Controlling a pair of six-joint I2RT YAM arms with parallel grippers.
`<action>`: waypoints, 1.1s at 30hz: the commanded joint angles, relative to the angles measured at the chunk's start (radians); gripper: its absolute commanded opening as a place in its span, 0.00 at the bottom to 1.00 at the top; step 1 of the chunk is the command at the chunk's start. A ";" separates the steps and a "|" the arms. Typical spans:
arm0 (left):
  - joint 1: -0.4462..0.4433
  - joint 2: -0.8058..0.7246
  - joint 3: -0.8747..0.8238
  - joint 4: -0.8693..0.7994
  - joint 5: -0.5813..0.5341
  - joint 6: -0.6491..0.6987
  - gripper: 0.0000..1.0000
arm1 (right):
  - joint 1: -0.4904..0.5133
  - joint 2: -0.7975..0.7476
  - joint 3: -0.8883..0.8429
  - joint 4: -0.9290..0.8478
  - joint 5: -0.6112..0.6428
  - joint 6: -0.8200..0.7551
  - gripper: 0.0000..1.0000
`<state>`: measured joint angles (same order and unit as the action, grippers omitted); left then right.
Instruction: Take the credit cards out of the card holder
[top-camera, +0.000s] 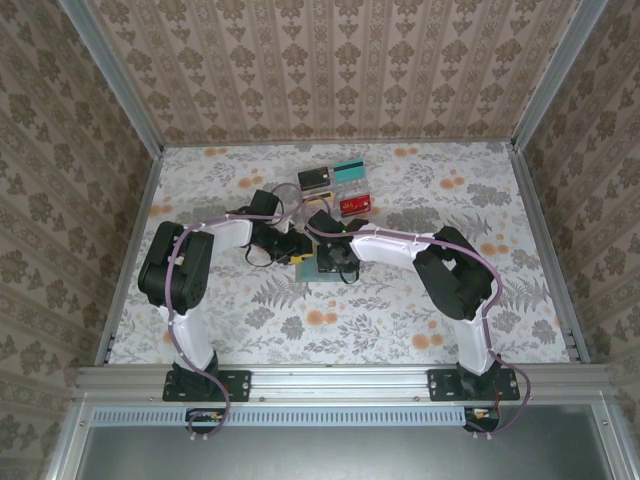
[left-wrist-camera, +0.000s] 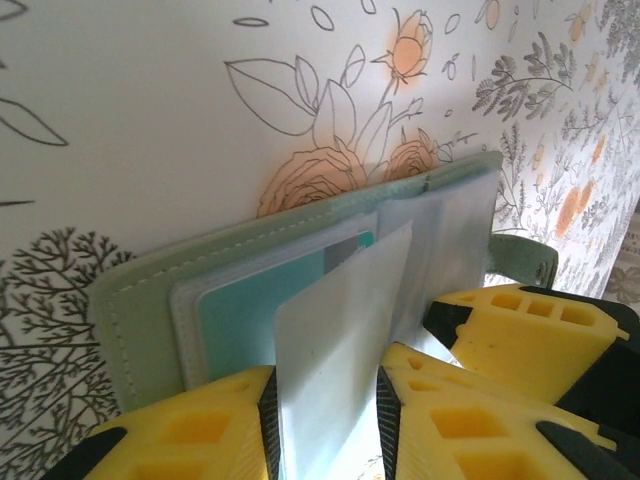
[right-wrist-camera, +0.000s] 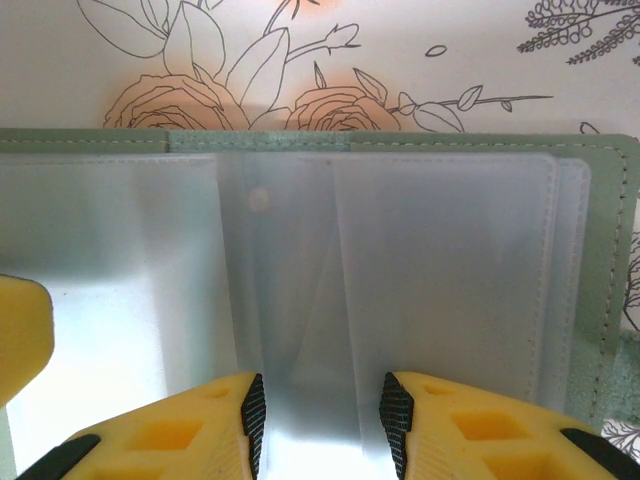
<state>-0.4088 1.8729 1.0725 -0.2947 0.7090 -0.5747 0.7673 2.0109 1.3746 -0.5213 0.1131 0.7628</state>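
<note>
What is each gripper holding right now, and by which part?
Left gripper: jaws flank a raised frosted sleeve of the card holder near its free edge; clamped or not, cannot tell. Right gripper: jaws straddle another sleeve; no sure hold.

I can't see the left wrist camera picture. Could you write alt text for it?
A pale translucent plastic pocket leaf stands up between the yellow fingers of the left pincer, rising from an open grey-green folding card holder on a flower-printed table. A teal plastic card sits in a clear pocket.
</note>
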 joint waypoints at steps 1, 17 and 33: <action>-0.007 0.006 0.022 0.017 0.049 0.027 0.32 | -0.018 0.014 -0.046 -0.029 -0.012 0.008 0.42; -0.096 -0.031 0.041 0.106 0.094 -0.050 0.35 | -0.020 -0.440 -0.417 0.342 0.119 0.007 0.51; -0.169 0.016 0.114 0.147 0.067 -0.113 0.64 | -0.020 -0.613 -0.542 0.381 0.260 0.040 0.52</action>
<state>-0.5858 1.8759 1.1606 -0.1429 0.7845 -0.6827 0.7506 1.4170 0.8398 -0.1596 0.3447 0.7998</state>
